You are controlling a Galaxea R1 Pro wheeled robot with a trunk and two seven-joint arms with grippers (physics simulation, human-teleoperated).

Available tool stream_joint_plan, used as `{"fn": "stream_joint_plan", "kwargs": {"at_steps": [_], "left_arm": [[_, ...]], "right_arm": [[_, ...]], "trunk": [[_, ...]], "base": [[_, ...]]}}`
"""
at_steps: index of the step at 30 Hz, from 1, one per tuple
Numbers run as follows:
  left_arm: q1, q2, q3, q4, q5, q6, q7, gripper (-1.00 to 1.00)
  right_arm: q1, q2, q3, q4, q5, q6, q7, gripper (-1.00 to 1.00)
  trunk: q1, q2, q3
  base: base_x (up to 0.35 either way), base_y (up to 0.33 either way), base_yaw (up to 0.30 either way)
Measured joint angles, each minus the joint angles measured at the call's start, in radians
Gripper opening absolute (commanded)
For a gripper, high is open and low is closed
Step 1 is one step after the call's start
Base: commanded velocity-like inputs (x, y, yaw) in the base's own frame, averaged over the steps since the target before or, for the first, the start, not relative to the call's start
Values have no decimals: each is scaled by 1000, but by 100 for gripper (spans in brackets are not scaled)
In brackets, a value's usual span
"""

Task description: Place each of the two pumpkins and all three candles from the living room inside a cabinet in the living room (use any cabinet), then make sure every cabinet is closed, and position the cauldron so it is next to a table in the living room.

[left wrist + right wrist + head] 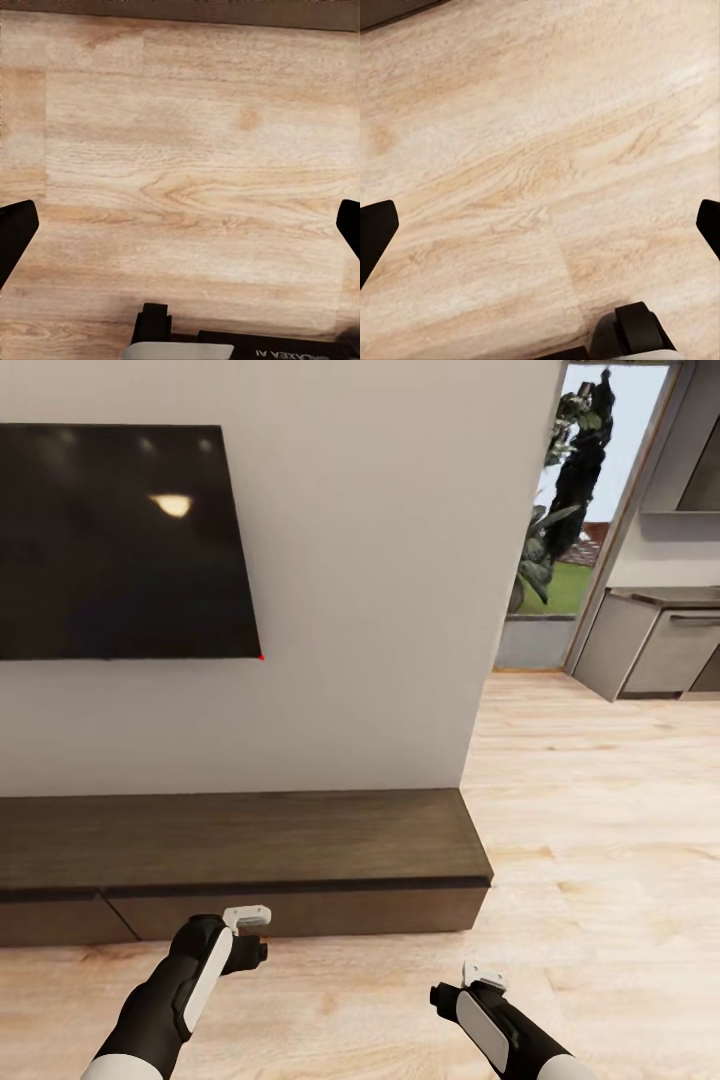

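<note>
Against the far white wall [380, 610], one cabinet [250, 850] runs low and dark brown along the floor, cut off at the left edge of the head view, so its full length can't be told; two drawer fronts visible, both flush, one seam between them, top bare. One black TV [120, 540] above it, also cut off at the left. Two arms low in the head view: left gripper [248, 920] just near the cabinet front, right gripper [482, 975] further right over the wood floor [600, 810], both apart from the cabinet. Fingers hard to make out in head view; in each wrist view two dark fingertips [15, 232] [375, 236] sit at opposite frame edges, spread wide, nothing between but planks. Left wrist view catches a dark strip of cabinet [225, 9] at one edge. Far right: doorway with plants [560, 510], blurry, and grey kitchen units [660, 645], partly cropped.
</note>
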Motion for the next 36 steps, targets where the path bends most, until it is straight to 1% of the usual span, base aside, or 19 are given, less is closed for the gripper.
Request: {"fn": "stream_joint_plan", "kwargs": {"at_steps": [36], "left_arm": [[0, 1, 0, 0, 0, 0, 0, 100]], "right_arm": [[0, 1, 0, 5, -3, -2, 0, 100]], "trunk": [[-138, 252, 113]], "base": [[0, 0, 0]]}}
